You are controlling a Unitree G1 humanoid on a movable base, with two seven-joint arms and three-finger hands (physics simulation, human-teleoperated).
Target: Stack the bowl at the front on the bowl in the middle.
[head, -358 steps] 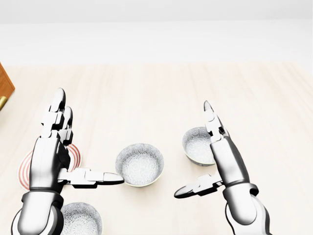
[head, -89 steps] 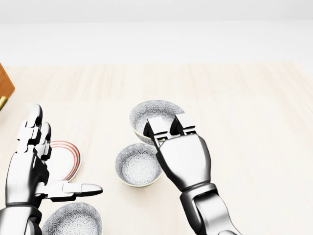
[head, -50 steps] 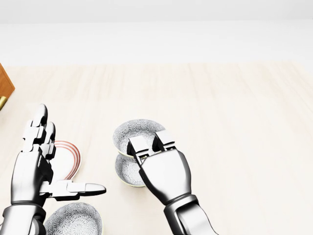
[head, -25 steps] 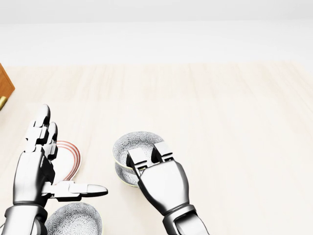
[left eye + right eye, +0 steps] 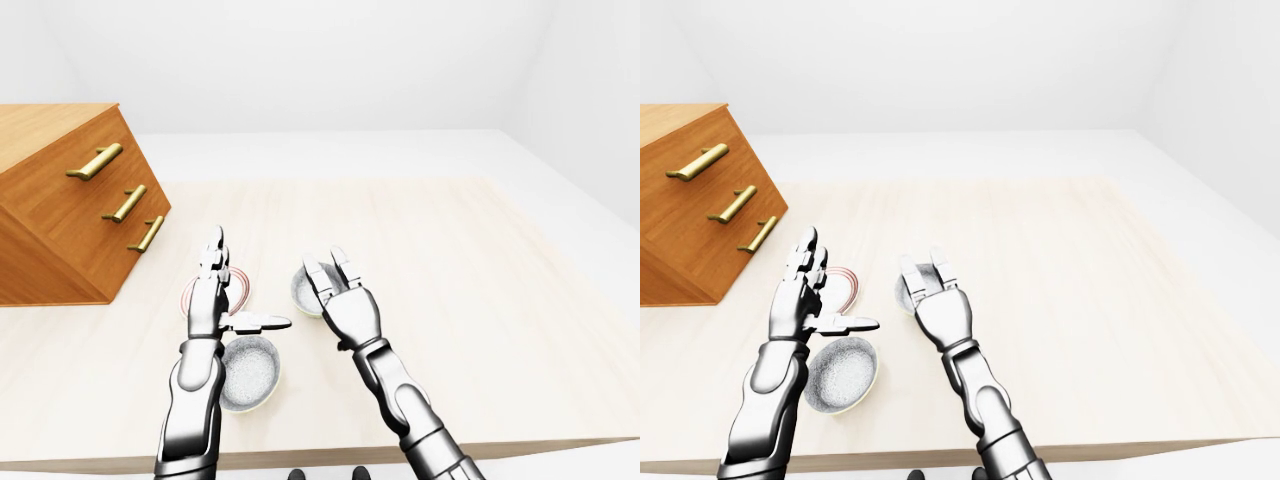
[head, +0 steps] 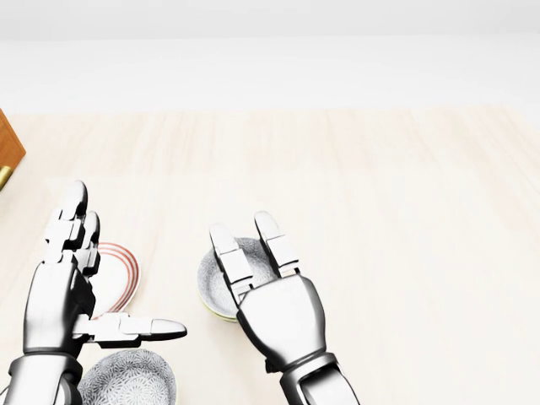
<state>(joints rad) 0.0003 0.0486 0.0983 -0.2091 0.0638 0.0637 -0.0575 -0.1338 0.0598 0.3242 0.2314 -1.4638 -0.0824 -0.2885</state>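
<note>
Right hand point(image 6: 280, 319) hovering, fingers point(image 6: 226, 253) spread, pinching nothing. Grey-patterned ceramic bowl point(image 6: 213, 287) lying directly under fingertips, apparently nesting on hidden middle bowl, midway between pale wooden worktop point(image 6: 405, 211) side edges. Left hand point(image 6: 57, 297) splayed, farther off.

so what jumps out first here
The silver right hand, fingers spread open over the patterned bowl at the head view's lower middle. Next, the left hand held flat and open at lower left, and the wooden drawer chest with brass handles at the left-eye view's left.

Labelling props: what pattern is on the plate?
Red concentric rings on a white plate; clearest in the head view.
</note>
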